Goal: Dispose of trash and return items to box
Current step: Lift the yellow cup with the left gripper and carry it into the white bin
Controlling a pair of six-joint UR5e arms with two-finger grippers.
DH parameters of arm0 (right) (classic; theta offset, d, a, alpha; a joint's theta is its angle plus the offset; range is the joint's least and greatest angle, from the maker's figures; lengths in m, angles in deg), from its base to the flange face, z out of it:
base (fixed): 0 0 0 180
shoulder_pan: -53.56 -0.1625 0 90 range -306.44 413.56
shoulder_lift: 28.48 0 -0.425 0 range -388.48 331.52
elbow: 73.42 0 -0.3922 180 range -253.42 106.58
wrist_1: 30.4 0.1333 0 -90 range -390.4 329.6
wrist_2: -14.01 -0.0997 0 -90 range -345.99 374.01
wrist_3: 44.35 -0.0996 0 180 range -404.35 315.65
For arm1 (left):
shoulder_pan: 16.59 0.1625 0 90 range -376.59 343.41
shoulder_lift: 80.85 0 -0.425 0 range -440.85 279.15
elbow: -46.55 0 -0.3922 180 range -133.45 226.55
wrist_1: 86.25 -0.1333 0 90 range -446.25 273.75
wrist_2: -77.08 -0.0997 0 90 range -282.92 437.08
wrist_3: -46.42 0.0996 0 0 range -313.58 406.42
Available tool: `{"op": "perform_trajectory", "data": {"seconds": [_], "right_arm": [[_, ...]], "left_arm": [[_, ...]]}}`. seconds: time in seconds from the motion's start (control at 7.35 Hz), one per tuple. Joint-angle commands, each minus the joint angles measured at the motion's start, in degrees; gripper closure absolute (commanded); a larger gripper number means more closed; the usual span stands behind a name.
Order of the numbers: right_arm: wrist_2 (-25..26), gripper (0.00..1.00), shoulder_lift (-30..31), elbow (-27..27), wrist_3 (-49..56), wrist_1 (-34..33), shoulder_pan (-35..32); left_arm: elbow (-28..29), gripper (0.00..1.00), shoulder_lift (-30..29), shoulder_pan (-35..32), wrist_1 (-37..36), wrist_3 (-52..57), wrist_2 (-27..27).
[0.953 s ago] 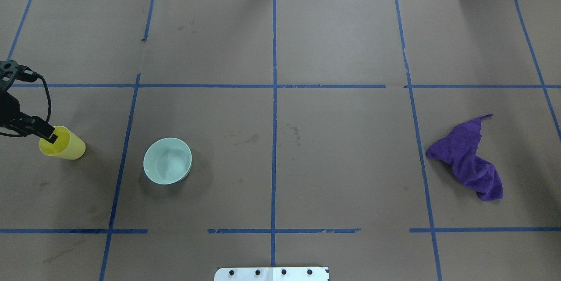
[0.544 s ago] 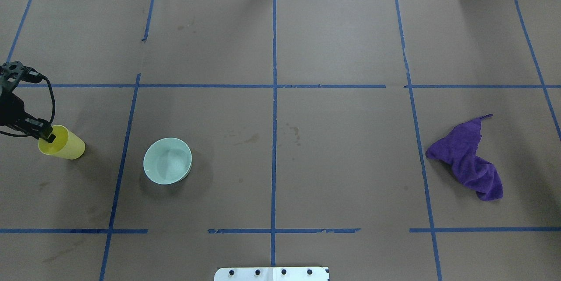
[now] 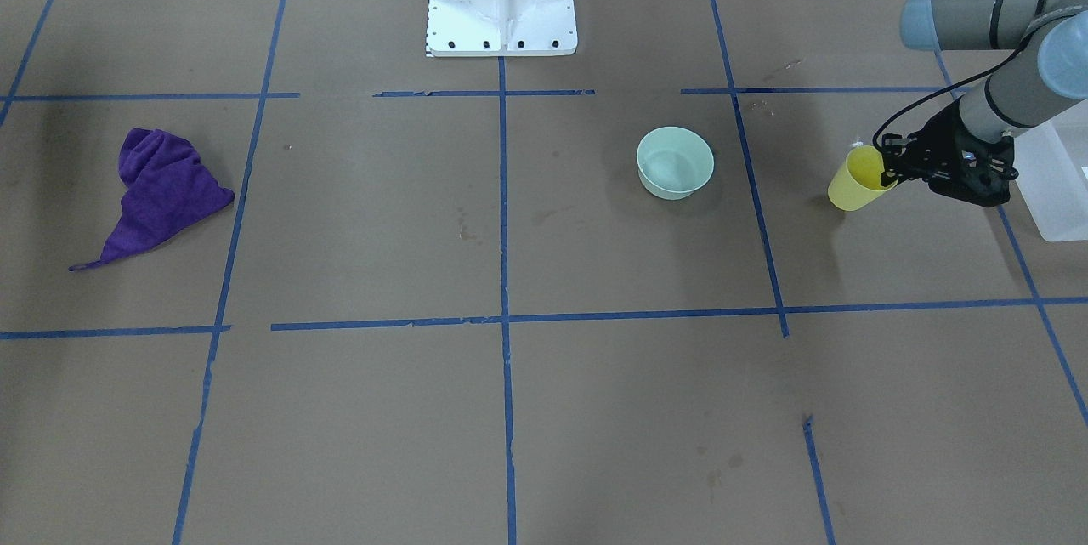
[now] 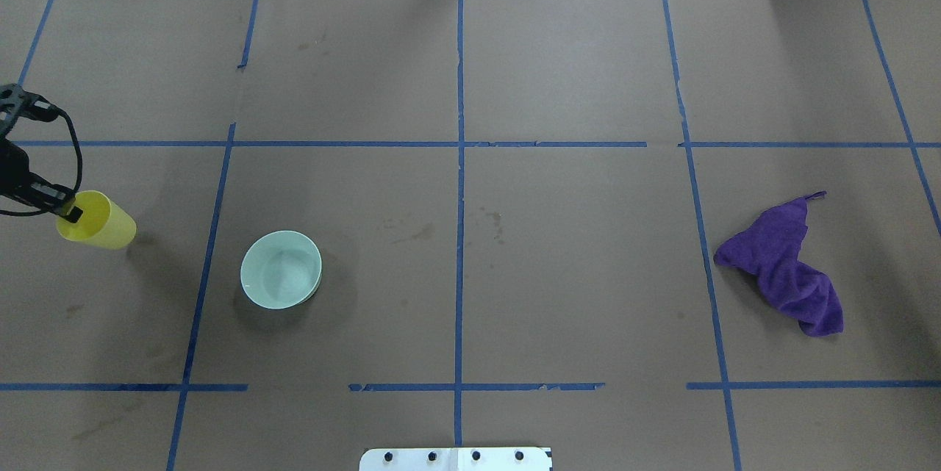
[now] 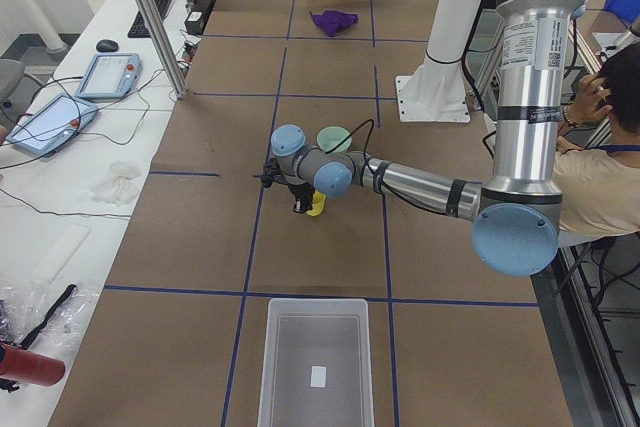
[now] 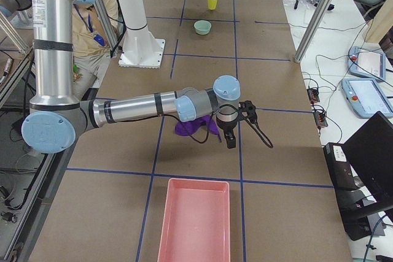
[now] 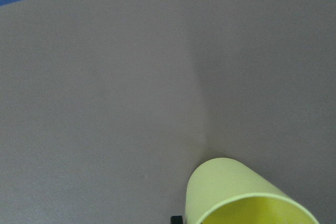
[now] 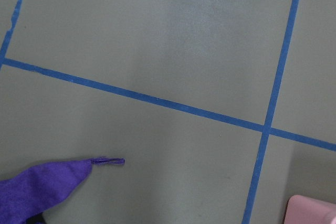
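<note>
The yellow cup is small, tapered and plain, and it is upright, with its open mouth toward the left tool and its narrower base pointing down. The left tool is clamped on the rim, one finger inside the mouth. In the overhead view the cup is at 9 o'clock on the brown counter. I cannot tell whether its base touches the paper.

At roughly 3 o'clock from the cup, well apart, the shallow mint-green bowl stands upright. The frosted white bin lies beyond the tool, at the cup's 3 o'clock in the front-facing view.

Far across the counter, a crumpled purple cloth lies at 3 o'clock overhead. The right tool hangs beside it, and its fingers are parted.
</note>
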Motion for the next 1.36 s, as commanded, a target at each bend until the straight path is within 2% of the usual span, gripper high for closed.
{"op": "perform_trajectory", "data": {"seconds": [0.0, 0.27, 0.41, 0.54, 0.82, 0.95, 1.22], "right_arm": [[-1.3, 0.0, 0.0, -0.2, -0.4, 0.4, 0.0], [-2.9, 0.0, 0.0, -0.1, -0.6, 0.4, 0.0], [-2.9, 0.0, 0.0, 0.1, -0.5, 0.3, 0.0], [-2.9, 0.0, -0.2, 0.3, -0.5, 0.3, 0.0], [-2.9, 0.0, -0.2, 0.5, -0.5, 0.3, 0.0], [-2.9, 0.0, -0.1, 0.7, -0.5, 0.3, 0.0], [-3.0, 0.0, 0.0, 0.8, -0.5, 0.3, 0.0]], "left_arm": [[-0.8, 1.0, 0.4, -11.8, -0.3, 10.4, -0.1], [10.1, 1.0, 0.0, -28.9, 0.0, 27.8, -0.2], [15.2, 1.0, -0.3, -34.8, -0.4, 34.3, -0.2], [18.8, 1.0, -0.3, -39.4, -0.3, 35.4, -2.2], [22.2, 1.0, 2.0, -40.4, -2.8, 34.5, -2.8], [25.1, 1.0, 2.0, -40.4, -3.0, 30.0, -2.7], [25.3, 1.0, 2.8, -40.1, -2.8, 26.9, -2.2]]}}
